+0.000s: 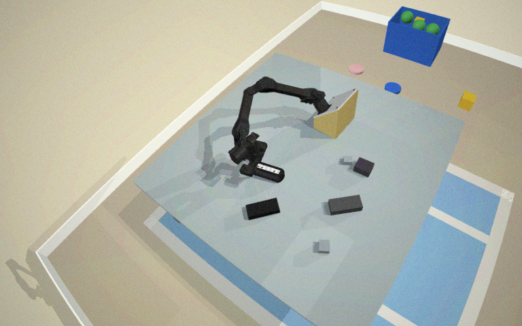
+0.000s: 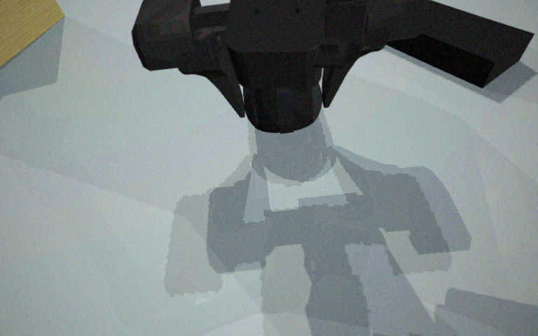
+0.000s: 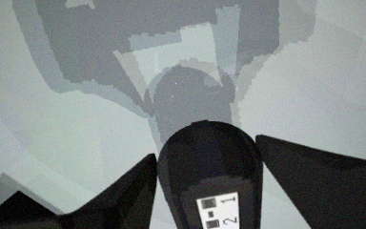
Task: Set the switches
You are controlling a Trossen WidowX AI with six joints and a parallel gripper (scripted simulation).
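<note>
My gripper (image 1: 257, 161) (image 2: 284, 111) (image 3: 205, 150) is shut on the dark controller unit (image 1: 274, 174) (image 2: 282, 122) (image 3: 210, 167), one finger on each side of its rounded body. The unit is held in the air above the bench (image 1: 404, 153), its shadow apart from it. Its white label (image 1: 268, 168) (image 3: 220, 210) faces up in the top view. The wrist view shows only part of the label, with the digits 1 and 2 and dark squares; the rest is cut off. The rocker switches are hidden in all views.
A black block (image 1: 262, 208) (image 2: 468, 35) lies near the unit. A dark grey block (image 1: 345, 204), a small dark block (image 1: 363, 167) and two small grey cubes (image 1: 347, 160) (image 1: 324, 246) lie farther off. A wooden wedge (image 1: 344, 115) (image 2: 23, 23) stands behind. A blue box (image 1: 412, 44) is beyond the bench.
</note>
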